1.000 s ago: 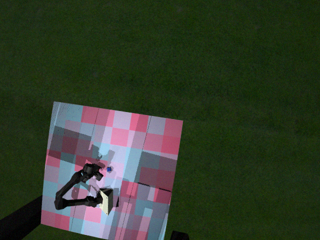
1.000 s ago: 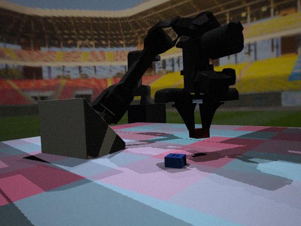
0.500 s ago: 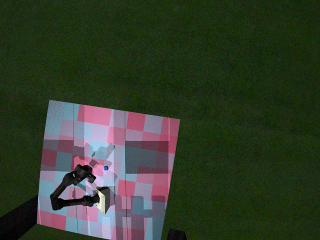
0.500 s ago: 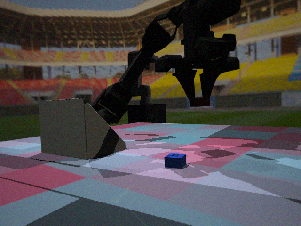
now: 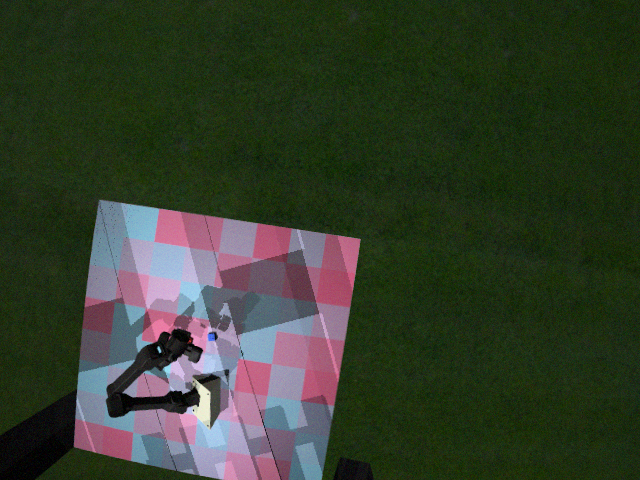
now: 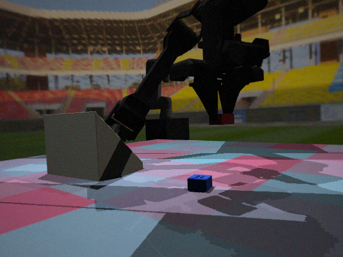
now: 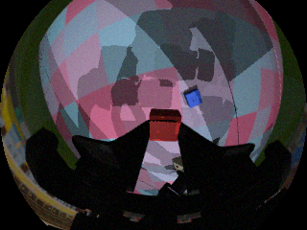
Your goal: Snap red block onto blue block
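The pincer (image 6: 221, 114) (image 7: 164, 125) is clamped on the red block (image 6: 225, 119) (image 7: 164, 130), holding it above the desk (image 5: 289, 294) (image 6: 91, 229) (image 7: 77, 62). The blue block (image 5: 211, 336) (image 6: 199, 183) (image 7: 193, 98) sits on the desk, apart from the red one.

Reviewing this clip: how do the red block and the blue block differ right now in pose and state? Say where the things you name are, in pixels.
The red block (image 5: 190, 340) (image 6: 225, 119) (image 7: 165, 130) is clamped in the pincer (image 6: 221, 115) (image 7: 164, 125), while the blue block (image 5: 211, 336) (image 6: 199, 183) (image 7: 193, 98) is ungripped. The red block hangs in the air; the blue block rests on the checkered surface. Both are small and box-shaped.
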